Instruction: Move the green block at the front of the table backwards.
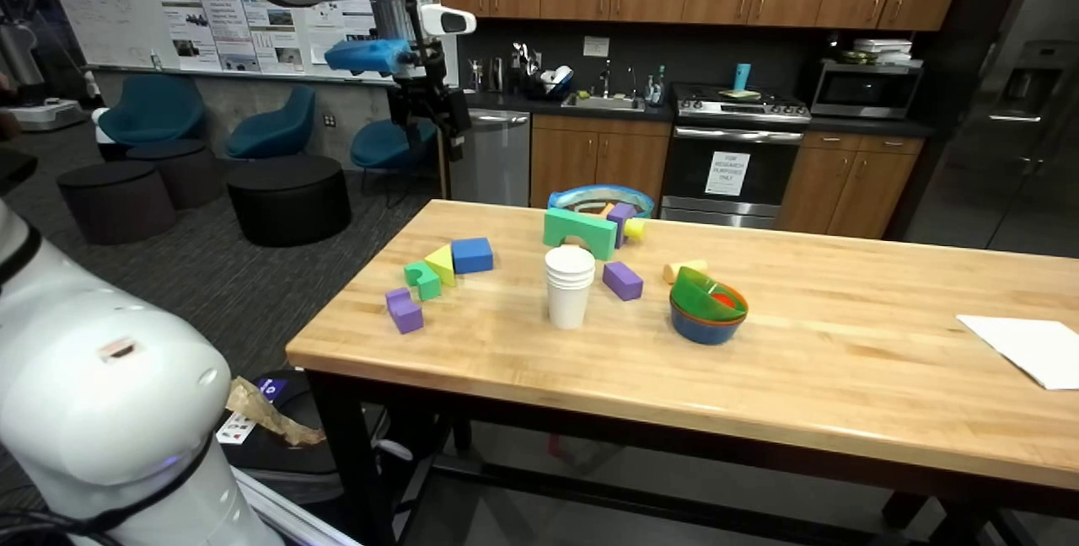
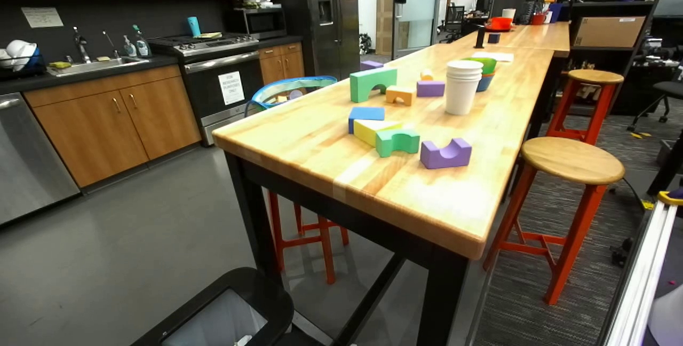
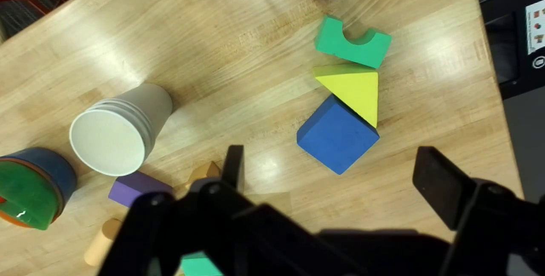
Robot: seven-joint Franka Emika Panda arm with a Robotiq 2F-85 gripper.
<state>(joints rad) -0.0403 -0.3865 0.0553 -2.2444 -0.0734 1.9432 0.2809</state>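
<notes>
The black gripper (image 3: 332,169) was the thing nearest the wrist camera. Its two fingers were spread wide, with nothing held between them. In both exterior views it hung up high, well apart from the table (image 1: 809,369) and all the blocks.

The small green block (image 3: 351,52), with a round dip cut in it, sat on the table near one end. The yellow block (image 3: 357,90) was right next to it, so close that I couldn't tell if they touched. The purple block (image 2: 445,159) was on its other side, near but apart. A bigger green arch (image 1: 594,232) stood well away; I took the small one to be the one to move.

The job looked not yet done. All the steps seemed to be left: reach down, pinch the small green block, take it back and let go. The gripper would likely have to shift over first, because in the wrist view the blue block (image 3: 338,137) showed in the gap, not the green one. I couldn't tell for sure which way "back" was. With the yellow block so close, a finger might bump it.
</notes>
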